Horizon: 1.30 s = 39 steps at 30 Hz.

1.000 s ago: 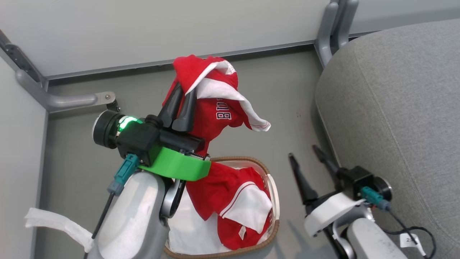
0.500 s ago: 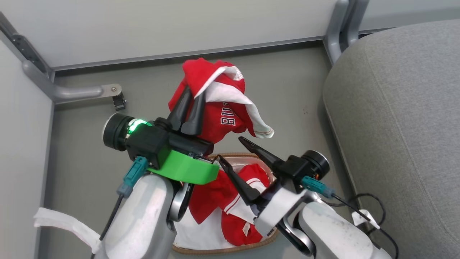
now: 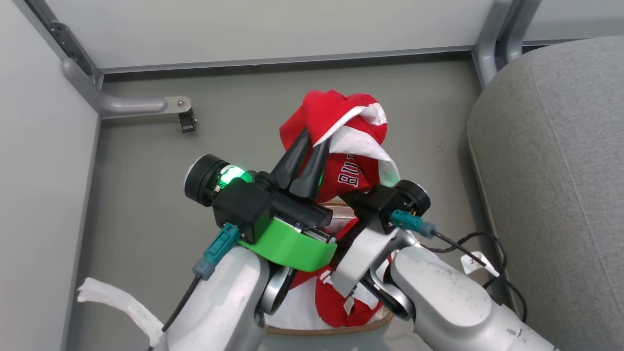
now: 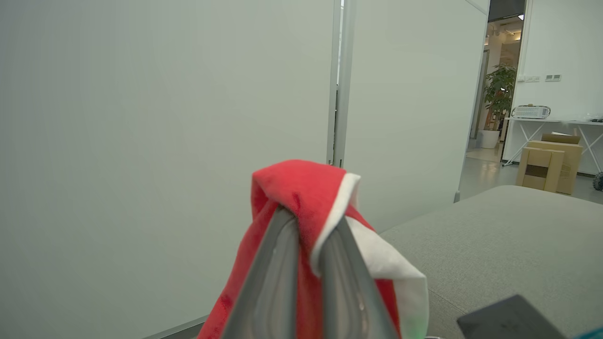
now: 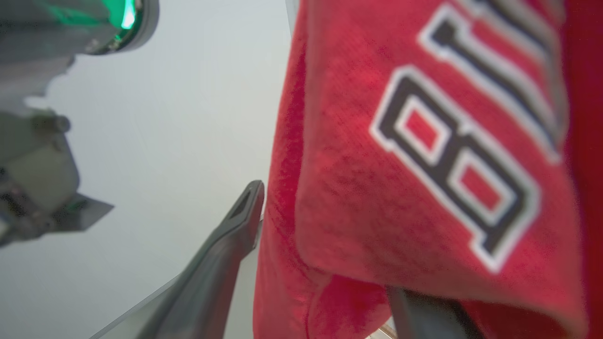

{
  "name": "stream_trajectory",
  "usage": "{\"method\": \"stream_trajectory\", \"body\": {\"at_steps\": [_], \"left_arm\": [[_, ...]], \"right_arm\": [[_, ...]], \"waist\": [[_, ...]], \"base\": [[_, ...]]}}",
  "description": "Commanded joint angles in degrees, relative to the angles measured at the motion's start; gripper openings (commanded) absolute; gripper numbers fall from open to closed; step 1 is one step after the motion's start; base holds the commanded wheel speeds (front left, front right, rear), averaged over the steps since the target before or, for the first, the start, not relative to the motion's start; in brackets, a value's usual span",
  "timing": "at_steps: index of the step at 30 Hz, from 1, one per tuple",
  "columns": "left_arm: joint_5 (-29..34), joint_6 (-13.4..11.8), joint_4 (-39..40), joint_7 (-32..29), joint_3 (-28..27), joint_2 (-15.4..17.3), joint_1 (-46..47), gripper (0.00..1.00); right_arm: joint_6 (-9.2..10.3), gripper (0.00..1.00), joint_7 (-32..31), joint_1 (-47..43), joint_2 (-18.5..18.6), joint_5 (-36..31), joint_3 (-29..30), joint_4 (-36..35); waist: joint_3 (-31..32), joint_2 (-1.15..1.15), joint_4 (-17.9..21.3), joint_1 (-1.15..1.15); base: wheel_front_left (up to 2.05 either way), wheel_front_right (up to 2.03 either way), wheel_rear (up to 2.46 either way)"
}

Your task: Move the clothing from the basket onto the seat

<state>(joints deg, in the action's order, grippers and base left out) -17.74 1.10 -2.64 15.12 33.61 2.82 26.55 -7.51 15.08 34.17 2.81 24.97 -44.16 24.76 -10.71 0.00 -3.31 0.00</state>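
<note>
My left gripper (image 3: 316,138) is shut on a bunched fold of the red "BULLS" jersey (image 3: 353,114), holding it up above the basket (image 3: 326,332). The left wrist view shows red cloth and white trim (image 4: 301,197) pinched between both fingers. Under the hanging jersey (image 5: 424,155) sits my right gripper (image 5: 325,240), open, one finger (image 5: 226,245) left of the cloth and the other mostly covered by its hem. More red-and-white clothing (image 3: 336,302) lies in the basket on a white sheet (image 3: 292,309). The grey seat (image 3: 551,170) fills the right side.
White panel walls close off the back and left, with a metal floor bracket (image 3: 136,104) and an upright post (image 3: 497,44) by the seat corner. A cable with a tag (image 3: 480,261) trails from my right arm. A white strip (image 3: 117,302) hangs at lower left.
My right gripper swung left from beside the seat to under the hanging jersey. The left gripper kept its hold on the jersey. The head camera turned, shifting the whole scene right.
</note>
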Motion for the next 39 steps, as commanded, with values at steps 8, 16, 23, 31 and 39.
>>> {"method": "stream_trajectory", "body": {"at_steps": [8, 16, 23, 31, 39], "left_arm": [[0.01, -0.79, -0.27, 0.05, -0.17, 0.15, -0.25, 0.0], [1.23, -0.8, -0.5, 0.04, -1.77, 0.16, -1.04, 1.0], [3.22, 0.33, -1.86, 0.04, -3.73, 0.17, -1.6, 1.0], [5.18, 1.88, -3.03, 0.04, -5.55, 0.19, -1.96, 1.0], [6.44, 3.08, -5.26, 0.04, -6.79, 0.2, -1.12, 1.0]], "right_arm": [[0.04, 0.0, 0.13, -0.8, 0.28, 0.17, 3.23, -1.37], [0.04, 0.0, 0.13, -2.71, 0.3, -1.77, 7.1, -3.09], [0.04, 0.0, 0.13, -4.63, 0.26, -3.83, 9.75, -5.34], [0.04, 0.0, 0.13, -5.52, 0.25, -3.75, 10.01, -8.11], [0.04, 0.0, 0.13, -6.61, 0.25, -2.13, 10.5, -10.14]], "waist": [[-0.31, 0.0, -0.5, 0.0], [-1.08, 0.0, 1.62, 0.0], [-1.47, 0.0, 6.16, 0.0], [-2.37, 0.0, 15.44, 0.0], [-3.87, 0.0, 26.46, 0.0]], "base": [[0.0, 0.0, 0.0], [0.0, 0.0, 0.0], [0.0, 0.0, 0.0], [0.0, 0.0, 0.0], [0.0, 0.0, 0.0]]}}
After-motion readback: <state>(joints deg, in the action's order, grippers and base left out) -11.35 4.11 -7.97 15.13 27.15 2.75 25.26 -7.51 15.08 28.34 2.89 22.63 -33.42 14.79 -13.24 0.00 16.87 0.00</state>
